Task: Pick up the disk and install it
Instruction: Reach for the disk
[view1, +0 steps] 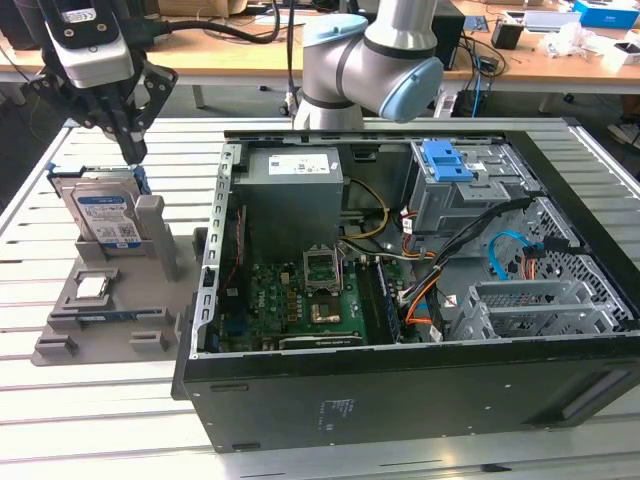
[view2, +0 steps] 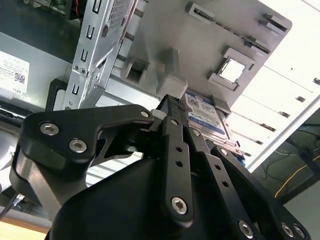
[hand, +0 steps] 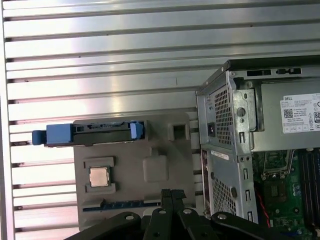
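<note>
Nearest the exterior camera, the open computer case (view1: 400, 400) lay on its side on the slatted metal table (view1: 100, 420). At about nine o'clock from the case sat a grey holding fixture (view1: 110, 320), with a small square chip (view1: 92, 288) in one of its pockets.

The disk (view1: 105, 215) stood upright on edge in the fixture's far slot, its labelled face toward the camera. The gripper (view1: 133, 152) hovered just above it, at about one o'clock from it, with its fingers closed together on nothing.

The disk looked stiff and dense for its size, probably sensitive to knocks, and its bare metal faces were likely slippery. The blue plastic frame along its edges, free above the slot, seemed the safer place to take hold.

Its label was white and blue with barcodes, and the print was too small to read. Farther back in the case, at twelve o'clock from the circuit board, a grey metal box (view1: 295, 195) carried a white printed label. Beyond it stood cluttered wooden benches (view1: 240, 55).
</note>
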